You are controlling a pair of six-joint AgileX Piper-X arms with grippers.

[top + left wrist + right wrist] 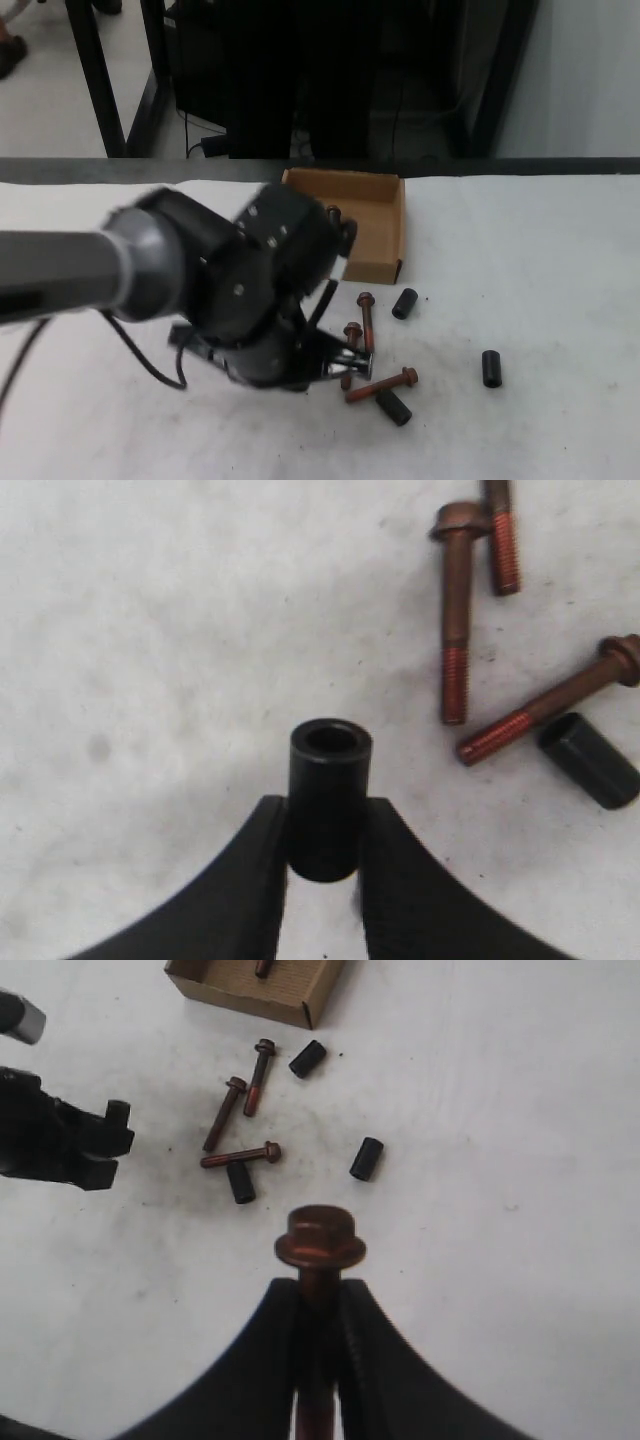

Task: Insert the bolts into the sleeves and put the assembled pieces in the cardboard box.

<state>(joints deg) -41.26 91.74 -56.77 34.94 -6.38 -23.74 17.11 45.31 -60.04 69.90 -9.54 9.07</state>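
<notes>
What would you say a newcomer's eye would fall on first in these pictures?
Most striking are the two loaded claws: the left claw grips a black sleeve with its open bore facing the camera, and the right claw clamps a copper-coloured bolt just below its flanged head. Next comes the scatter of loose bolts and sleeves on the white bench, near the cardboard box.

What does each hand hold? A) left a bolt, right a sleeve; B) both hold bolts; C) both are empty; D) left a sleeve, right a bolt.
D: the left hand is shut on a black sleeve, the right hand on a bolt.
</notes>
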